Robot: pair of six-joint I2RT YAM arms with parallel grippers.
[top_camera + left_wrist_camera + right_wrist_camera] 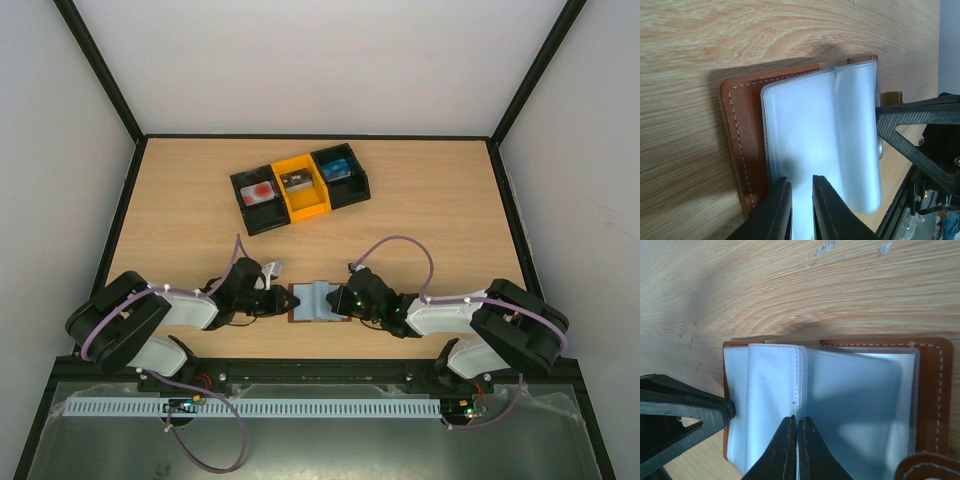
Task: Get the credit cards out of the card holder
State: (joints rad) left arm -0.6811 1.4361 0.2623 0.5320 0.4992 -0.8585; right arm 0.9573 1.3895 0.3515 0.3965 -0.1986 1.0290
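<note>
A pale wooden worktop inside a white-walled booth: the brown card holder lies open near the middle of the near edge, between the two arms. The left jaws, a narrow gap between them, stand over the face of a clear sleeve at the holder's left end. The right jaws are pressed fully together at the sleeves on its right end; whether a leaf is caught between them cannot be told. No card shows in the milky sleeves facing either wrist camera. Toward the far middle of the worktop a three-part tray holds a whitish card with a red mark in its left compartment.

The risks look plain enough. The sleeves seem thin and slick, so a pull may slip off, or strain the stitching if both arms tug apart. A lift could carry the whole holder up, or drag it over the near edge.
</note>
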